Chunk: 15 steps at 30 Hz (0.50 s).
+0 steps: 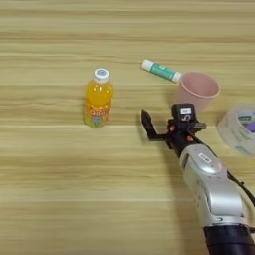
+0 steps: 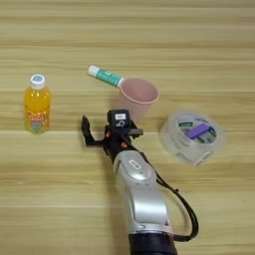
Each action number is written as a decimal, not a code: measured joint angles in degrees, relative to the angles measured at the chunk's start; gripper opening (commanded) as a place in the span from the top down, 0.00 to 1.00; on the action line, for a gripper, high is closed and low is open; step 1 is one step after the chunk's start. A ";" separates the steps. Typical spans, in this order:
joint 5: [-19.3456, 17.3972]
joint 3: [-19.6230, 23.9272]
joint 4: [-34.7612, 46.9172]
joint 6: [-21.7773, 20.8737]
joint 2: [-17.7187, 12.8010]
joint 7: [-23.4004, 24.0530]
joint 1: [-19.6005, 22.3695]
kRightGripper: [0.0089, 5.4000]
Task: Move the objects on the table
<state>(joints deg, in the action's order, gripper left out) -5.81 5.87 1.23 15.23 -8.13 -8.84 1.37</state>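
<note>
Juice bottle (image 1: 98,98): upright, left of centre on the table (image 1: 50,199); likely rigid, smooth, moderately heavy; best held mid-body below the cap. Cup (image 1: 197,90): light, crushable, beside glue stick (image 1: 160,70). Tape roll (image 2: 192,136): far right. Gripper (image 1: 162,125): empty, fingers spread, between bottle and cup.

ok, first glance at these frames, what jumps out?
The silver forearm rising from the bottom edge, its gripper over bare wood mid-table between the orange juice bottle at left and the pink paper cup. A glue stick lies behind the cup; the clear tape roll sits at right.
</note>
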 measured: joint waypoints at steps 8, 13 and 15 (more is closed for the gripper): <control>-0.12 1.61 -2.21 -0.87 0.10 1.27 0.96 0.01; -0.16 2.53 -3.52 -1.05 0.12 2.18 1.47 0.01; -0.17 2.65 -3.76 -1.09 0.13 2.20 1.65 0.01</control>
<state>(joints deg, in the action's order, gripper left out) -5.98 8.52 -2.53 14.14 -8.00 -6.64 3.01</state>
